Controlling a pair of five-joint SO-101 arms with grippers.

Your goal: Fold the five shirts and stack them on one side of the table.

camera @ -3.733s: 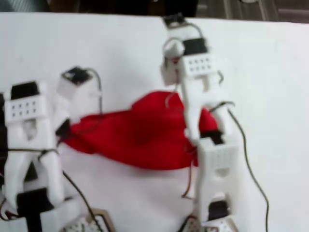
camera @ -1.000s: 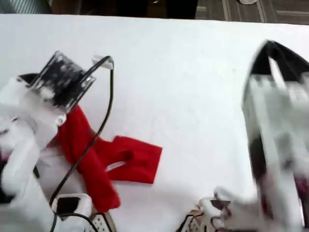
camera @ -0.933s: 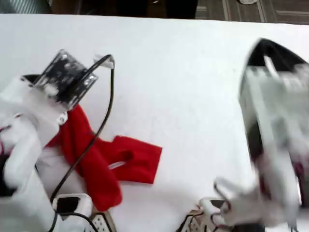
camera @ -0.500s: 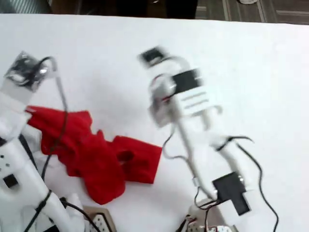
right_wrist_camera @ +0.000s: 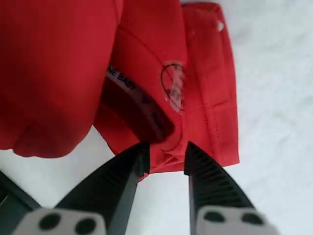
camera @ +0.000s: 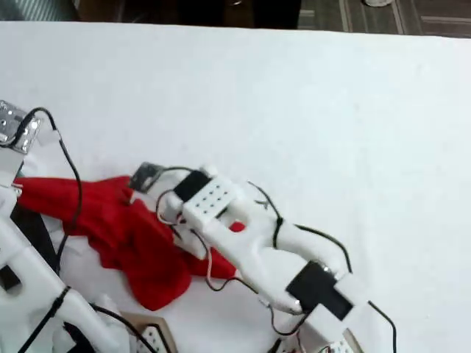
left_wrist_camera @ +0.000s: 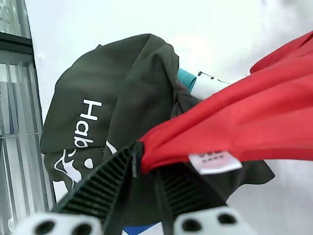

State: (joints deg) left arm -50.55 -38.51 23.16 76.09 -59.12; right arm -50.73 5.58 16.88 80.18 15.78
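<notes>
We hold a fold of the red shirt (camera: 125, 232) pinched tight in our left hand (left_wrist_camera: 145, 155). The shirt lies bunched on the desk (camera: 331, 110) between our arms. Our right hand (right_wrist_camera: 164, 155) is partly open and straddles the shirt's hem. A dark shirt (left_wrist_camera: 107, 98) lies beyond.

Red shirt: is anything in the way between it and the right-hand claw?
Nothing visible stands in the way. The right gripper is open, its fingers either side of a folded edge of the red shirt, with no other object between them. The left gripper is shut on another edge of it.
</notes>
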